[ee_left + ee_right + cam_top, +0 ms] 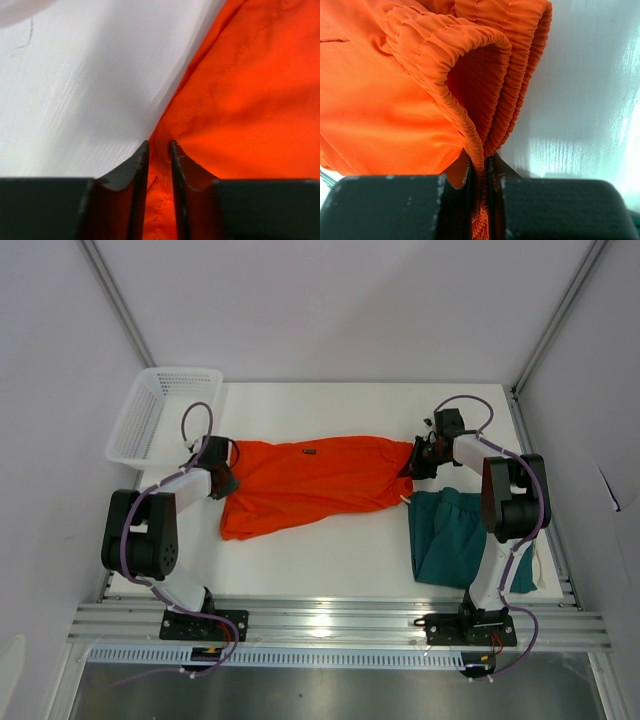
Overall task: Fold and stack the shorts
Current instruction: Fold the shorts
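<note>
The left gripper (159, 150) had its jaws almost together on a stitched edge of the orange shorts (240, 100). The cloth lay loose between them and ran up and to the right over the white table (75, 100). The right gripper (480, 172) was clamped on the gathered elastic waist of the same pair, with several layers bunched into a fold that rose out of the jaws.

From above, the orange shorts lay stretched across the middle of the table between the two grippers, leg end to the left and waist to the right. Their near edge was wrinkled and slack. The teal shorts (455, 540) lay flat on the near right part of the table, just below the right gripper and partly under that arm, close to the orange waist corner. Whether they were already folded could not be told. A basket (160, 415) stood at the far left corner, apart from both pairs.

The step in hand looked like the fold of the orange pair, with only the waist end held and the cloth spread out. The next move probably called for lifting one end and carrying it level over the other so the edges met. The left jaws were not closed on the seam, so it might slip under a hard pull. Stacking with the teal pair had not yet been done.
</note>
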Tool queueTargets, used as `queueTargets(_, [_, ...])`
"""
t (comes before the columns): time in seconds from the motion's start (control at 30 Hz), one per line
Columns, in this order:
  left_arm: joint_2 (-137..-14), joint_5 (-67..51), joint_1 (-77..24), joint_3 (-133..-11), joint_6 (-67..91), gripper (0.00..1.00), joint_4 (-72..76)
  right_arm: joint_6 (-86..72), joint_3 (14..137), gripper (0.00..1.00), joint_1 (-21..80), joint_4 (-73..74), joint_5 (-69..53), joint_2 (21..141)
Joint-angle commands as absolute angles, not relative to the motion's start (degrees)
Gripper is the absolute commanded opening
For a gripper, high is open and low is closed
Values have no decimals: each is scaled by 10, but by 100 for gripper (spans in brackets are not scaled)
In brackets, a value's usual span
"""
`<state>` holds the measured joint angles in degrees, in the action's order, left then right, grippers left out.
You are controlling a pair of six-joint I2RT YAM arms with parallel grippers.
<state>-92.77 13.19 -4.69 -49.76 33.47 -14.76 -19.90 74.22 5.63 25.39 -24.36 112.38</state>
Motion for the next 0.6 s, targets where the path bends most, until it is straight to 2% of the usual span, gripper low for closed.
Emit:
queueTargets(0.0, [-914, 158, -40, -514, 346, 29, -157, -199, 744, 2, 60, 257, -227, 1116])
queueTargets(0.03, [-910, 152, -40, -510, 352, 43, -152, -199, 744, 3, 61, 258, -225, 1115])
queueTargets(0.13, [-870, 136, -41, -485, 363, 57, -134, -199, 748, 5, 62, 260, -222, 1110])
queueTargets(0.27, [-818, 128, -53, -477, 371, 60, -142, -198, 758, 1, 68, 279, -209, 1096])
queueTargets(0.43, [-767, 130, -123, -481, 395, 60, -157, -199, 779, 0, 76, 305, -198, 1074])
queueTargets(0.57, [-731, 88, -177, -455, 425, 57, -95, -205, 777, 0, 87, 308, -186, 1060])
